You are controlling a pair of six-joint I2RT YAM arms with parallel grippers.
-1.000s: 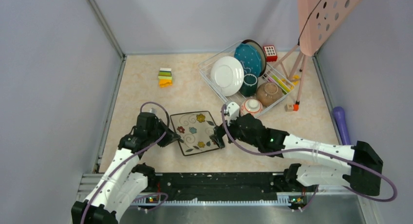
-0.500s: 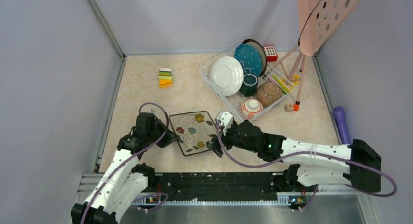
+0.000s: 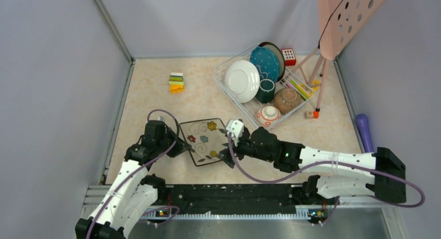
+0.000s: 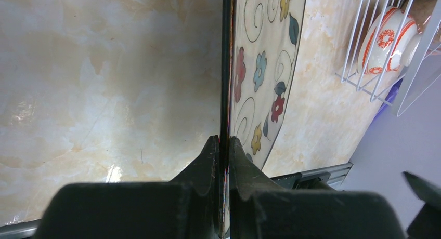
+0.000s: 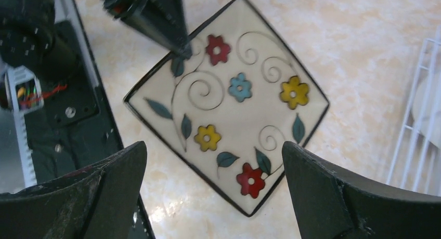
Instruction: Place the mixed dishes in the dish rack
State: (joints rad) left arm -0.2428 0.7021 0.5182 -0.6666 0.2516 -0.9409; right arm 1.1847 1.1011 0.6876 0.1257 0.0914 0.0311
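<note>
The left jaws are pressed shut on the left edge of the square floral plate (image 4: 260, 67), its dark rim pinched between the two black fingers (image 4: 205, 163) in the left wrist view; the right jaws stand wide apart over the plate's near right corner, one finger (image 5: 112, 179) to either side of it in the right wrist view, neither touching it; the plate sits close to the near edge of the surface (image 3: 151, 104), a little left of the middle, and whether it lies flat or is tipped up I cannot tell.

The dish rack (image 3: 248, 110) stands toward the far right corner of the surface, set at an angle; in it a white plate (image 3: 242, 80) and a blue white-dotted plate (image 3: 265, 62) stand on edge, with a dark-rimmed plate (image 3: 279, 51) just behind the blue one; a teal mug (image 3: 266, 90), a brown bowl (image 3: 286, 100) and a white bowl with orange markings (image 3: 269, 114) fill its near side.

A red toy cube (image 3: 288, 56) sits just beside the rack's far corner; a small stack of coloured blocks (image 3: 176, 83) lies toward the far left corner, well apart from the plate; a purple object (image 3: 363, 132) lies along the right edge.
</note>
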